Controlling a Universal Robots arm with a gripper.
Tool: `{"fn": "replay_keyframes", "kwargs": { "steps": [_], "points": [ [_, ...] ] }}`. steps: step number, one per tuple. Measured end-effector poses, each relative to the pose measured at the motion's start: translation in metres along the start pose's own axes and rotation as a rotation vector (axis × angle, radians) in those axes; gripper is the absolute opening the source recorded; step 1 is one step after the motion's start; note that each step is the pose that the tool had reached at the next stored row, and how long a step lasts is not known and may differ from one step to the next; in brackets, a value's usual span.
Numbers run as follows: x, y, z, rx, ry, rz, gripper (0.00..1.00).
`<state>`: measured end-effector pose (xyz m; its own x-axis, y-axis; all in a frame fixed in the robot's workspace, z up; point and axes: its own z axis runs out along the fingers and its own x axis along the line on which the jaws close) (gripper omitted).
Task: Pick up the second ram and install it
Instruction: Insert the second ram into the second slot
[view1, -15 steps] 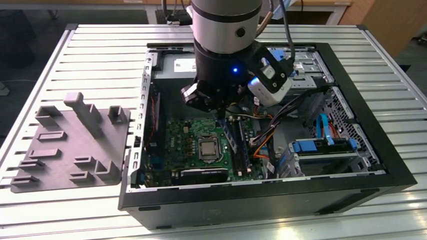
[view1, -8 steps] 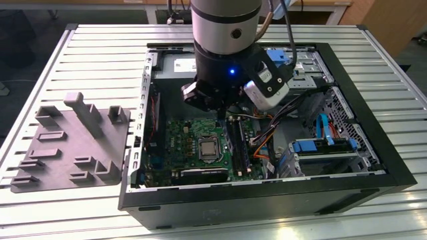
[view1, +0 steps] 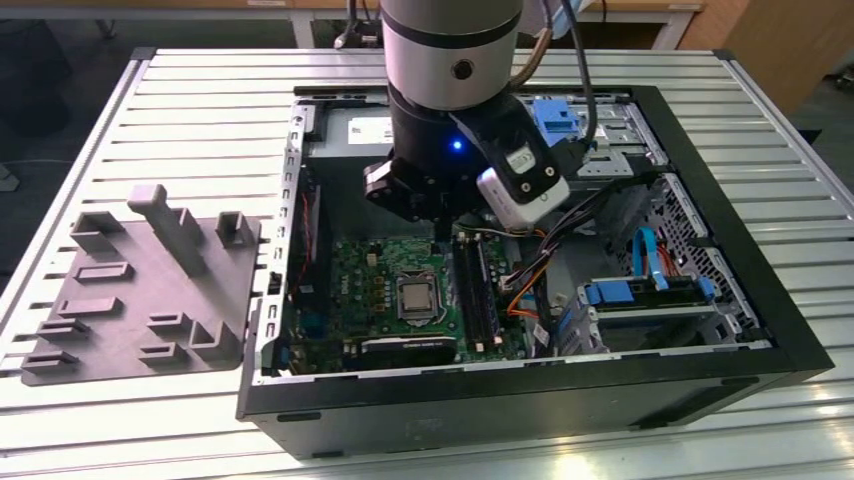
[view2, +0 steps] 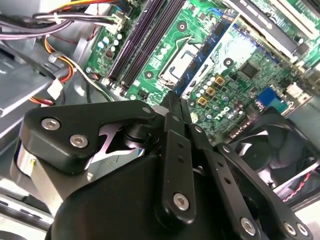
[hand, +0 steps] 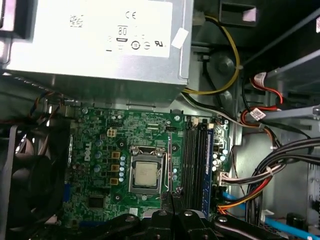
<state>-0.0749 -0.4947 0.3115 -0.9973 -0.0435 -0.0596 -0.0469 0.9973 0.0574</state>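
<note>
End effector (view2: 173, 100) narrow, clamped on the second ram (view2: 209, 49). Ram is held over the motherboard (view2: 252, 67) at the CPU socket (view2: 177, 57) edge, near the memory slots (view2: 142, 42). Beside the case, a grey tray (view1: 140, 290) sits on the worktop (view1: 200, 120).

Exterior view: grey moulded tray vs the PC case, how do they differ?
Colour: the tray is grey, the case black. Height: tray low with raised blocks, case deep-walled. Build: tray is one moulded piece; case holds a green motherboard and cables. Both sit on the slatted table.
</note>
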Motion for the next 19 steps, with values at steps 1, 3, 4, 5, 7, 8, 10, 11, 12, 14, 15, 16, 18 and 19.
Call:
{"fn": "replay_keyframes", "kwargs": {
  "steps": [1, 3, 4, 5, 7, 8, 10, 11, 12, 14, 15, 16, 18, 19],
  "points": [
    [0.0000, 0.0000, 0.0001, 0.0007, -0.0007, 0.011, 0.12],
    [0.0000, 0.0000, 0.0003, 0.0020, -0.0021, 0.035, 0.12],
    [0.0000, 0.0000, 0.0002, 0.0023, -0.0023, 0.040, 0.12],
    [0.0000, 0.0000, 0.0002, 0.0024, -0.0023, 0.040, 0.12],
    [0.0000, 0.0000, 0.0003, 0.0024, -0.0024, 0.041, 0.12],
    [0.0000, 0.0000, 0.0003, 0.0024, -0.0024, 0.041, 0.12],
    [0.0000, 0.0000, 0.0006, 0.0026, -0.0024, 0.041, 0.12],
    [0.0000, 0.0000, 0.0010, 0.0024, -0.0024, 0.041, 0.12],
    [0.0000, -0.0001, 0.0015, 0.0023, -0.0024, 0.041, 0.12],
    [-0.0002, -0.0001, 0.0025, 0.0024, -0.0023, 0.041, 0.12],
    [-0.0003, -0.0002, 0.0028, 0.0025, -0.0023, 0.041, 0.12],
    [-0.0005, -0.0002, 0.0031, 0.0025, -0.0023, 0.041, 0.12],
    [-0.0009, -0.0002, 0.0037, 0.0025, -0.0023, 0.041, 0.12],
    [-0.0011, -0.0003, 0.0040, 0.0026, -0.0023, 0.041, 0.12]
  ]
}}
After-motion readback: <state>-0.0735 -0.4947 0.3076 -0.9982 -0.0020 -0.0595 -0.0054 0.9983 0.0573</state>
